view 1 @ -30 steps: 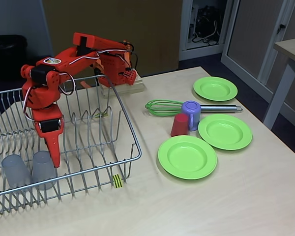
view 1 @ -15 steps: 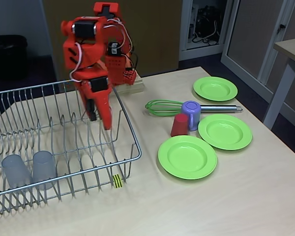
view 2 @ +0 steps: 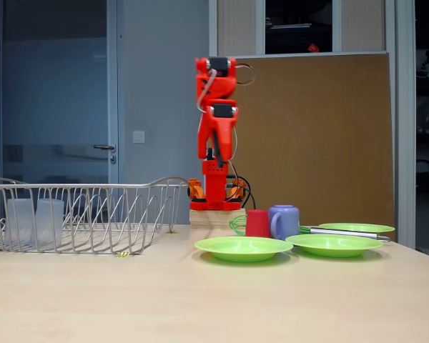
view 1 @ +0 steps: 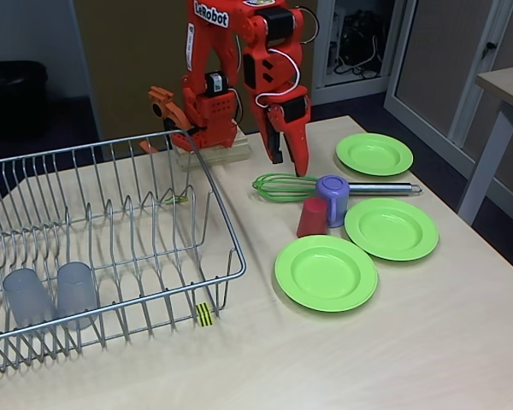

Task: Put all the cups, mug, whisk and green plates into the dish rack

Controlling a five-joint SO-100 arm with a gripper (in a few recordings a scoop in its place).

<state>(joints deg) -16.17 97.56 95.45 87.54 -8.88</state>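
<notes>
An orange two-finger gripper hangs with jaws partly open, holding nothing, just above the green-wired whisk with its silver handle on the pale wooden worktop. Two translucent grey tumblers stand in the silver wire dish rack. The red plastic cup, lilac handled mug and three lime-green plates sit on the worktop.
</notes>
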